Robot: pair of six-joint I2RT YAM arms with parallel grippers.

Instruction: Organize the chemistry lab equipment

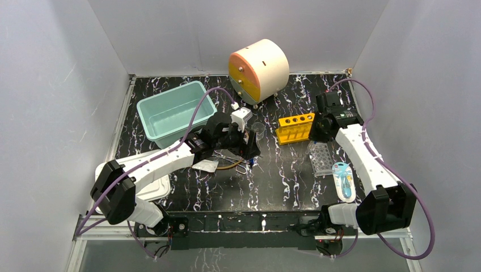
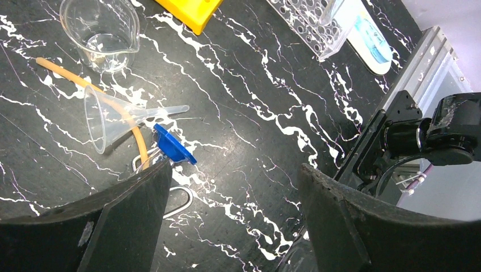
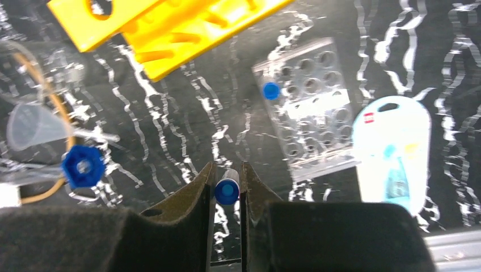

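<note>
table [image 1: 283, 181], black with white veining. left pincer [image 2: 232, 175]: over the middle of the surface, jaws spread wide, nothing between them. right pincer [image 3: 227, 167]: over the right half, jaws closed on a blue-capped tube [image 3: 227, 191], cap facing the wrist camera, held above the table near the well plate. clear funnel [image 2: 108, 116]: on its side near the centre, lying across an orange hose [image 2: 74, 76]. blue foot of a clear measuring cylinder: just beside the funnel's spout. clear beaker [image 2: 105, 34]: upright, beyond the funnel toward the far edge. yellow rack [image 1: 295, 127]: right of centre, toward the far edge. well plate [image 1: 320, 157]: between the rack and the near right corner, with a second blue-capped tube [image 3: 271, 90] standing in it. white packet [image 1: 343, 180]: flat, just beside the plate, by the right edge. teal tub [image 1: 176, 110]: far left corner. round drawer unit [image 1: 258, 68]: middle of the far edge.
</note>
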